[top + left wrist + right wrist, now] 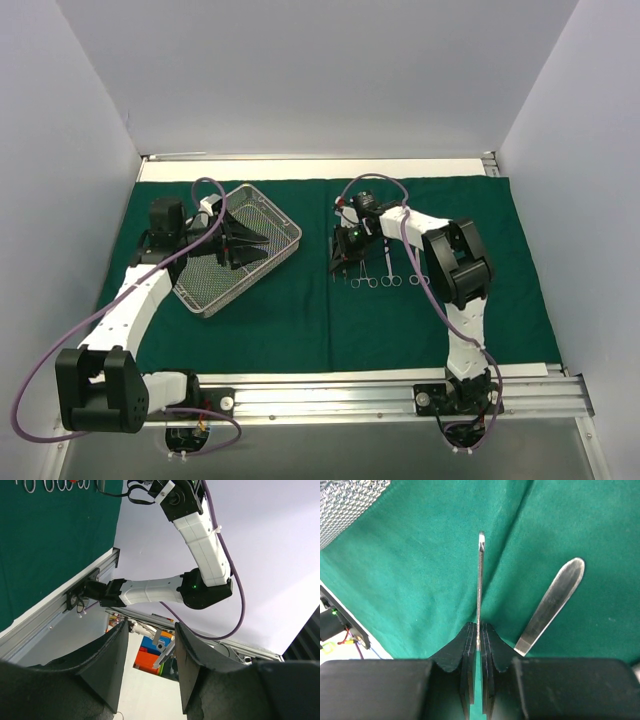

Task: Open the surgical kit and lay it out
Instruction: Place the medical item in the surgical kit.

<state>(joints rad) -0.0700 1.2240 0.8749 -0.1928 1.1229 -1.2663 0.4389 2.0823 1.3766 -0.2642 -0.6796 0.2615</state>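
Overhead, the green cloth [300, 320] lay spread flat across the table, a crease running from 12 to 6 o'clock through its middle. The wire-mesh tray [222, 292] sat on the cloth's 9 o'clock half, turned cornerwise so that one corner pointed to 12 o'clock. The left gripper [250, 248] hung over the tray's middle, its tip pointing toward 3 o'clock. From the left wrist its two black fingers [107, 665] stood spread, with nothing between them. Past them showed the right arm [200, 535], the aluminium rail [60, 615] and an edge of the cloth. Whether those fingers touched the mesh could not be told.

Just past the crease, on the 3 o'clock half, the right gripper [343, 255] pointed down at the cloth. Its fingers were pressed together on a thin steel instrument [480, 580], seen edge-on from the right wrist and running straight out toward 12 o'clock over the cloth. Just beside it at 3 o'clock lay a flat steel piece [550, 607] with a rounded end, angled toward 1 o'clock. In the overhead view a row of ring-handled instruments [385, 280] lay side by side on the cloth at 4 o'clock of the right gripper, rings toward 6 o'clock.
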